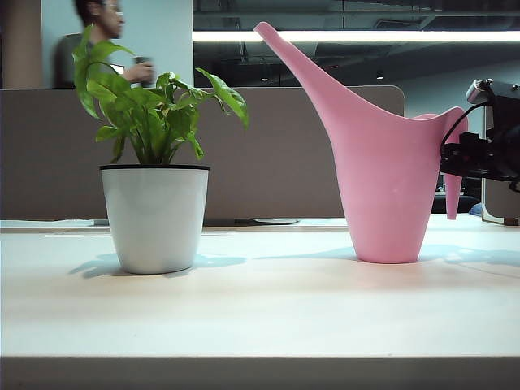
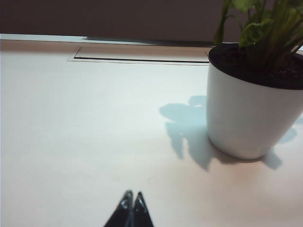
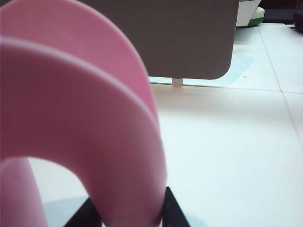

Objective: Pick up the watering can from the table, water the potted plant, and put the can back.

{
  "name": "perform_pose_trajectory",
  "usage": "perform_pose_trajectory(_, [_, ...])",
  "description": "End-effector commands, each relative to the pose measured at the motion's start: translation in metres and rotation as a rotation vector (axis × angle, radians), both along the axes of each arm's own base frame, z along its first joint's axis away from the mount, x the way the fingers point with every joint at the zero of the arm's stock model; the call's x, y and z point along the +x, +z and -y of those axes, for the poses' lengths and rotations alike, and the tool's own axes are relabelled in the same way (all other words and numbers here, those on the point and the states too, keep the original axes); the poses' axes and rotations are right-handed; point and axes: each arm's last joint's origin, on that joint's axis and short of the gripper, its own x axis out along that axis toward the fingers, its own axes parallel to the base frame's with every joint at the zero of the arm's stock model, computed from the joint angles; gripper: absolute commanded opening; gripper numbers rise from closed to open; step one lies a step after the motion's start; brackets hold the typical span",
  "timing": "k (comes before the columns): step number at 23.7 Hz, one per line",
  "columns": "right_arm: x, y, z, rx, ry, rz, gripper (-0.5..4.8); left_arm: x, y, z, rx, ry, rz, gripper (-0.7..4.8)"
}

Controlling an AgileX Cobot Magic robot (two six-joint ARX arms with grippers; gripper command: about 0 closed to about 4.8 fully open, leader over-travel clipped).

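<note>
While the watering can (image 1: pixel 386 179) stands upright on the table (image 1: pixel 260 309), well right of the potted plant (image 1: pixel 154 175), the right gripper (image 3: pixel 130 215) is clamped on its thin handle (image 3: pixel 99 127). Near the pot, the left gripper (image 2: pixel 130 208) hangs low over bare tabletop, fingertips pressed together and holding nothing.

A tall pink watering can (image 1: pixel 386 187) stands upright on the pale table (image 1: pixel 260 313), its long spout slanting toward the potted plant (image 1: pixel 154 162), a leafy green in a black-rimmed white pot, well apart
</note>
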Motion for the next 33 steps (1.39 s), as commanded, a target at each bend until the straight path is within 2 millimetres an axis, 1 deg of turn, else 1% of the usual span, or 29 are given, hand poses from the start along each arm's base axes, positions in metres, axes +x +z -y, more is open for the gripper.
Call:
perform_pose_trajectory(1, [0.0, 0.002, 0.0, 0.02, 0.015, -0.001, 1.13, 0.0, 0.002, 0.0, -0.004, -0.002, 0.012, -0.05])
perform_pose_trajectory(4, [0.0, 0.003, 0.0, 0.036, 0.016, 0.007, 1.12, 0.0, 0.002, 0.0, -0.004, -0.002, 0.012, -0.05])
perform_pose_trajectory(9, [0.0, 0.008, 0.004, 0.121, -0.003, 0.035, 1.11, 0.0, 0.002, 0.0, -0.004, -0.003, 0.012, -0.05])
perform_pose_trajectory(11, [0.0, 0.011, 0.007, 0.152, -0.009, 0.06, 0.92, 0.0, 0.002, 0.0, -0.004, -0.002, 0.012, -0.05])
perform_pose_trajectory(13, [-0.001, 0.012, 0.009, 0.165, -0.014, 0.07, 0.84, 0.0, 0.002, 0.0, -0.004, -0.003, 0.012, -0.05])
perform_pose_trajectory(20, [-0.001, 0.023, 0.008, 0.217, -0.001, 0.157, 0.85, 0.0, 0.002, 0.0, -0.004, -0.003, 0.012, -0.05])
perform_pose_trajectory(24, [-0.004, 0.032, 0.008, 0.21, 0.013, 0.189, 0.84, 0.0, 0.002, 0.0, -0.004, -0.003, 0.012, -0.05])
perform_pose_trajectory(27, [-0.007, 0.044, 0.007, 0.198, 0.021, 0.221, 0.85, 0.0, 0.002, 0.0, -0.004, -0.002, 0.012, -0.05])
perform_pose_trajectory(31, [-0.014, 0.064, 0.002, 0.092, 0.034, 0.291, 0.85, 0.0, 0.002, 0.0, -0.004, -0.003, 0.013, -0.05])
perform_pose_trajectory(33, [-0.017, 0.071, -0.001, 0.051, 0.014, 0.281, 0.85, 0.0, 0.002, 0.0, -0.004, -0.003, 0.013, -0.05])
